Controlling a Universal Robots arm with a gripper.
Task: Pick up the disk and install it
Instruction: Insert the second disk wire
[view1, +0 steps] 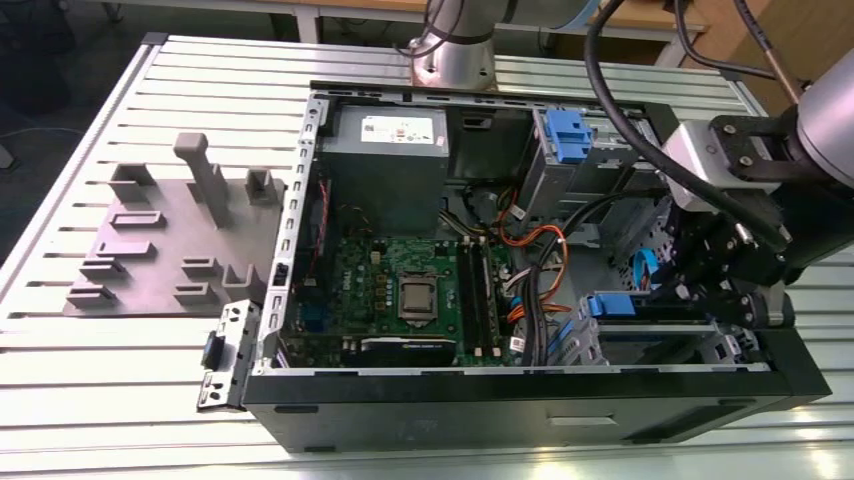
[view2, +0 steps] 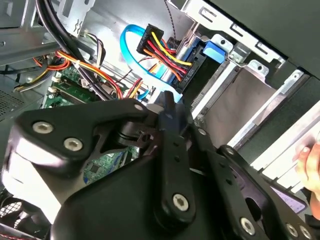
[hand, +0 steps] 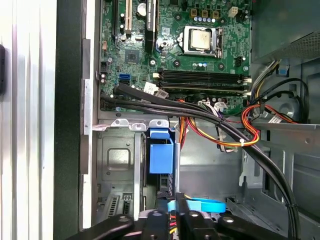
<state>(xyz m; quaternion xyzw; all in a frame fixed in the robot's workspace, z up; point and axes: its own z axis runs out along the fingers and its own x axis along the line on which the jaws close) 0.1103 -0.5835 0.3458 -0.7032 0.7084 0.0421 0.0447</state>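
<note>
Open black tower PC case (view1: 534, 400) lies on its side on the ribbed aluminium bench (view1: 120, 370); green motherboard (view1: 400, 290) faces up, grey box-shaped power supply (view1: 387, 150) sits at the far end of the case.

The arm's black claw (view1: 714, 275) is down inside the case at the exterior view's right, over the metal drive cage (view1: 667, 340) in the near corner. Claw state: part open, though the linkage (view2: 165, 150) partly blocks the fingertips in both wrist views.

The disk with blue plastic carrier (hand: 161, 152) sits in the drive cage bay; its blue end tab shows in the exterior view (view1: 611, 305) and in the second wrist view (view2: 215, 50). It looks seated in the slot, just beside the claw. Whether the claw touches it is not visible.

A black connector with red, yellow and black power wires (view2: 167, 55) and a light-blue flat data cable (view2: 132, 50) is plugged in at the disk's end. That cable also shows by the claw in the first wrist view (hand: 197, 205).

Bundle of orange and black cables (hand: 220, 125) crosses between the motherboard and the cage. A second blue carrier (view1: 567, 135) sits in the upper bay. Grey plastic fixture block (view1: 174, 240) stands on the bench, well apart, at the exterior view's left.
</note>
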